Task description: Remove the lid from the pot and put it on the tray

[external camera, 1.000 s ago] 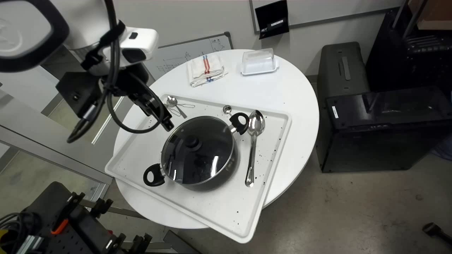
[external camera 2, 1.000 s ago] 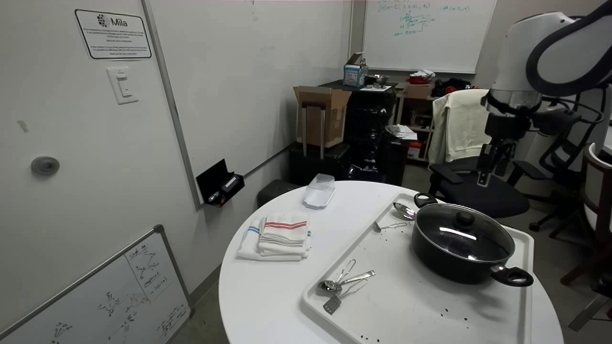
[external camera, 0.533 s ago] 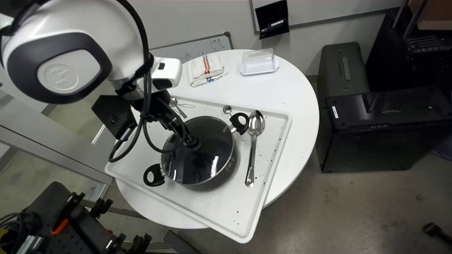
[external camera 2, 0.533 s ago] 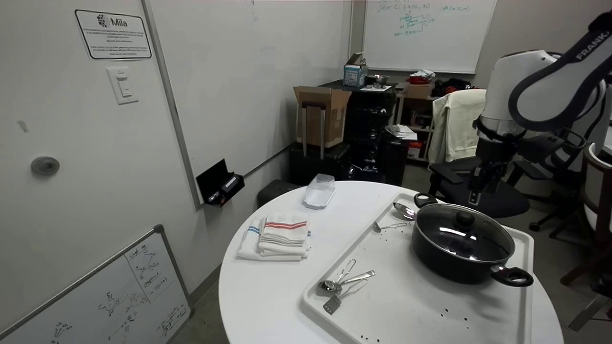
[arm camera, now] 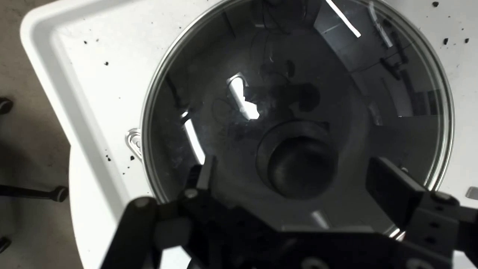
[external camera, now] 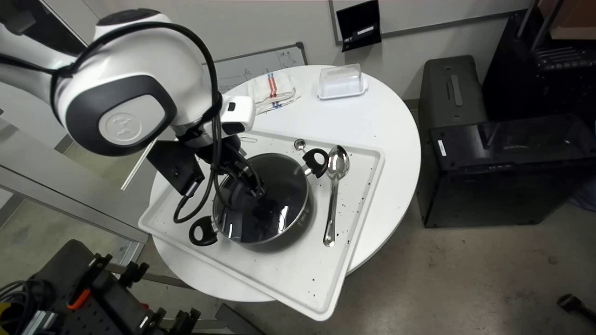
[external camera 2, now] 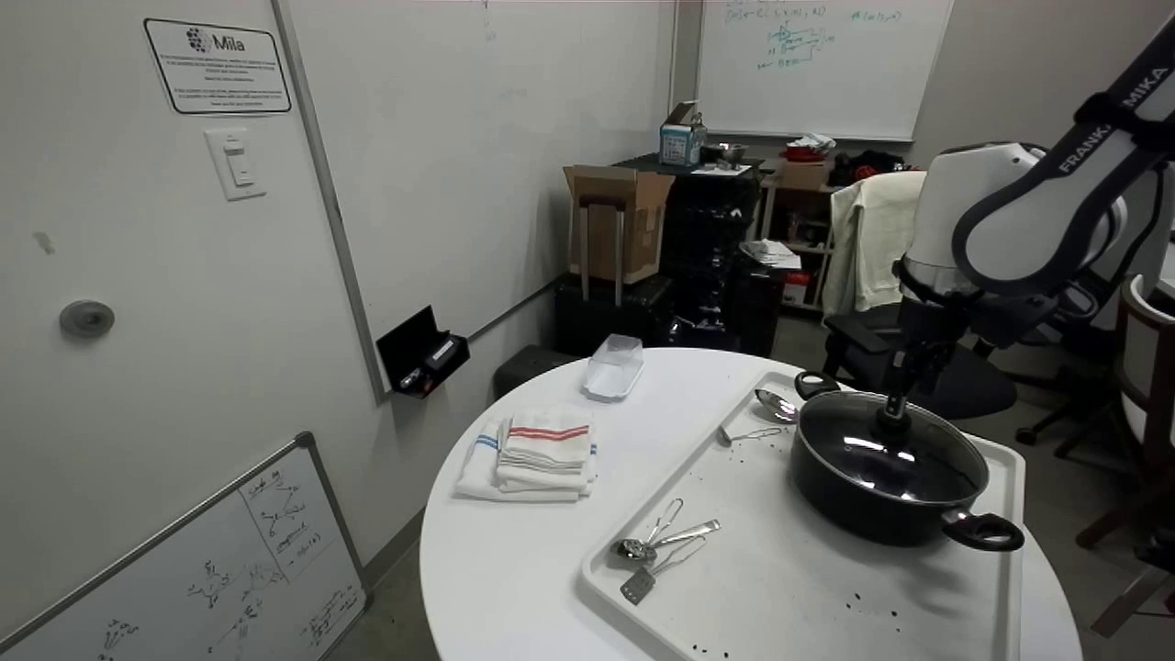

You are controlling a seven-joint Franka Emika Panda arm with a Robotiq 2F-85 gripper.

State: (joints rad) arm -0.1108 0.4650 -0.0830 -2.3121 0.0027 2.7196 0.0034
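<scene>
The lid (external camera: 281, 195) is glossy, dark and round with a metal rim. It lies on the black pot (external camera 2: 840, 500); it also shows in an exterior view (external camera 2: 872, 464) and fills the wrist view (arm camera: 336, 86). Its black knob (arm camera: 302, 168) is at the centre. The pot stands on the white tray (external camera: 326, 279), with loop handles (external camera: 202, 231) on opposite sides. My gripper (arm camera: 294, 172) is open just over the lid, its fingers (arm camera: 390, 186) apart on either side of the knob, with gaps to it. In both exterior views its tips are at the knob (external camera 2: 892, 422).
A large metal spoon (external camera: 338, 163) and a small spoon (external camera: 300, 144) lie on the tray beside the pot. Small utensils (external camera 2: 643, 560) lie in a tray corner. Folded towels (external camera 2: 546, 454) and a clear-lidded dish (external camera 2: 613, 372) stand on the round white table (external camera: 391, 135).
My gripper has moved almost straight down to the knob, first quickly, then more slowly. The lid, pot and tray have not moved.
</scene>
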